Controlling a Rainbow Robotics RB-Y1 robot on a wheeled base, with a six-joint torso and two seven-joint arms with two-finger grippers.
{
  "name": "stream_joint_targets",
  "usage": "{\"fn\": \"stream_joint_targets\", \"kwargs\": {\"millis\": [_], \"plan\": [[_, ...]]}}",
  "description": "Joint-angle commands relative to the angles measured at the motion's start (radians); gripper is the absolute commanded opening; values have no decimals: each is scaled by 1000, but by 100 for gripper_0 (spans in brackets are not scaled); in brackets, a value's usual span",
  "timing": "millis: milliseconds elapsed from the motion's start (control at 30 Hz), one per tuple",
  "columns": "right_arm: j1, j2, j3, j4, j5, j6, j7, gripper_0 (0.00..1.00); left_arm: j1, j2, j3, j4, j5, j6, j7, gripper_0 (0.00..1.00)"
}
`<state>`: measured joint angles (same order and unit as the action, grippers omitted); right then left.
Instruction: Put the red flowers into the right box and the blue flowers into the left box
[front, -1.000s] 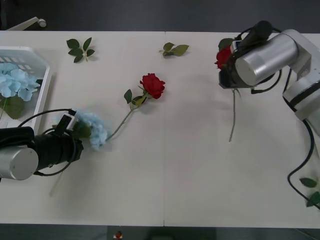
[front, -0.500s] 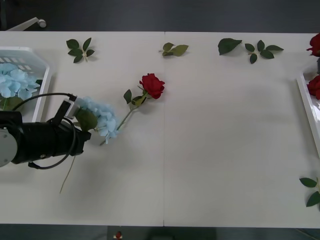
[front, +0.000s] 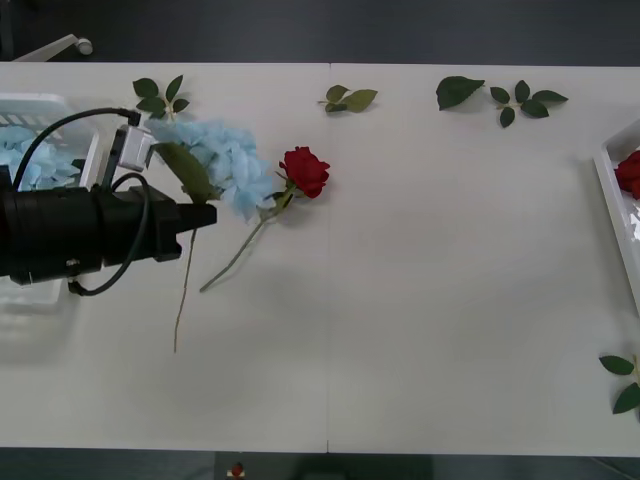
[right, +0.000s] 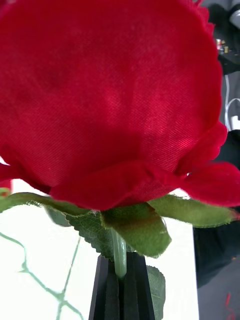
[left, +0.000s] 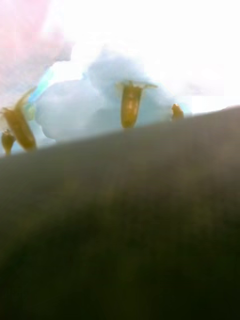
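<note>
A pale blue flower (front: 225, 165) hangs in my left gripper (front: 200, 220), its petal cluster up near the far side of the table, its thin stem trailing down toward me. The black fingers are closed on the stem just below the head, beside a broad green leaf. In the left wrist view the same blue petals (left: 100, 95) sit right against the camera, above a dark blur.

Just behind the arm lies the left box (front: 85, 125), a white slotted bin at the table's left edge, with more blue flowers (front: 35, 160) already inside. I judge this step to be the carry: the flower is lifted and needs to travel left, over the rim, before I let go.

One red rose (front: 305, 170) lies on the table, beneath the lifted blue petals, its stem running down and left.

In the right wrist view my right gripper (right: 120, 285) has its black fingers pressed together on the green stem of another red rose (right: 110, 100), held upright. At the table's right edge the right box (front: 612, 205) shows a pale rim, with a red bloom (front: 629, 172) in it. That rose needs lowering into this box and releasing.

Loose leaf sprigs (front: 160, 98) dot the far edge.
</note>
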<state>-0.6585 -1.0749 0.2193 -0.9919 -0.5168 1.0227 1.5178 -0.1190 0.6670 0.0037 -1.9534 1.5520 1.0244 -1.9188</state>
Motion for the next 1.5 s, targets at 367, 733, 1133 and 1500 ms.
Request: {"fn": "stream_joint_targets", "kwargs": {"millis": [367, 733, 1133, 1500], "plan": [[40, -33, -8, 78, 41, -147, 70, 7, -212, 263, 179, 251, 158, 29, -68, 0], [40, -33, -8, 64, -22, -144, 85, 100, -217, 425, 492, 481, -52, 210, -138, 0], [42, -33, -48, -171, -368, 100, 84, 100, -100, 425, 522, 703, -142, 31, -394, 0], [145, -5, -87, -464, -829, 128, 121, 100, 42, 425, 384, 705, -156, -290, -408, 0]]}}
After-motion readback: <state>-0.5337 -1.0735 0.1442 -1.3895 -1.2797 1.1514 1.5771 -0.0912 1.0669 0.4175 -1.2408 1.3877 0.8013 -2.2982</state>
